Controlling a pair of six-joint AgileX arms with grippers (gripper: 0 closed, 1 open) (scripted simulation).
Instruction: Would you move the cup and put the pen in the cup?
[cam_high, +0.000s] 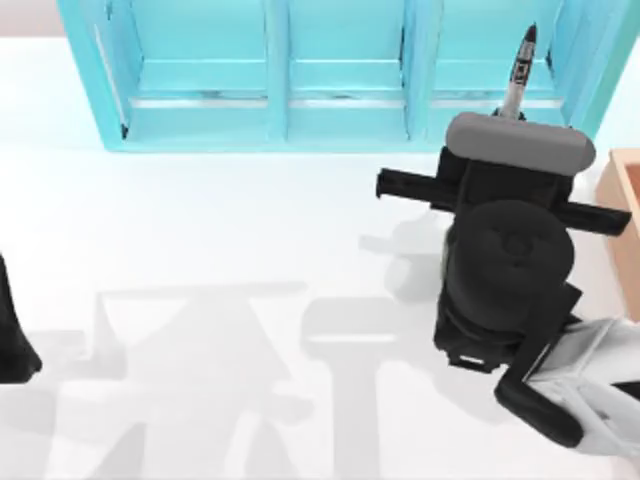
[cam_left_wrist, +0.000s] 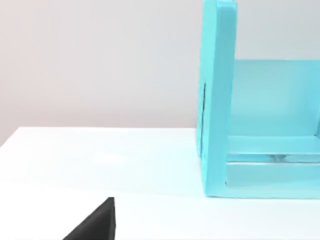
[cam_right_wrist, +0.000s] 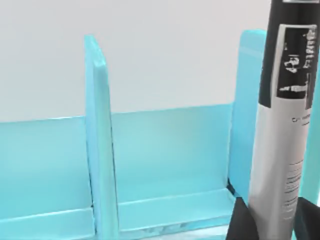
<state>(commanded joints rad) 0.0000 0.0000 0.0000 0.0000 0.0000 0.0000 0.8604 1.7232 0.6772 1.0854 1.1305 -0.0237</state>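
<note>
Top view puts the pen (cam_high: 519, 72) at the far right of the desk (cam_high: 220, 230), its black tip pointing away over the right-hand compartment of a turquoise shelf unit (cam_high: 340, 75) that runs along the back. Its lower barrel disappears under the right arm's wrist housing. In the right wrist view the pen (cam_right_wrist: 285, 125) stands close before the lens, black at the top and grey-white below, with the dark fingers (cam_right_wrist: 242, 222) of the right gripper (cam_right_wrist: 272, 225) on either side of its base, so the jaws are closed on the barrel. The right arm reaches in from the lower right edge of the desk, its black wrist over the desk just in front of the shelf, casting a broad shadow to its left.

The shelf has upright dividers, a low front lip and an open top; the pen's tip lies within the rightmost bay. A tan box edge (cam_high: 622, 220) sits at the desk's right edge, just beside the arm.

The barrel carries a white-on-black label block and lines of small print, too fine to read.

The left arm (cam_high: 15, 340) rests at the desk's left edge; whether its jaws are open or closed I cannot tell. Its wrist view looks at the shelf's end wall (cam_left_wrist: 217, 100).
</note>
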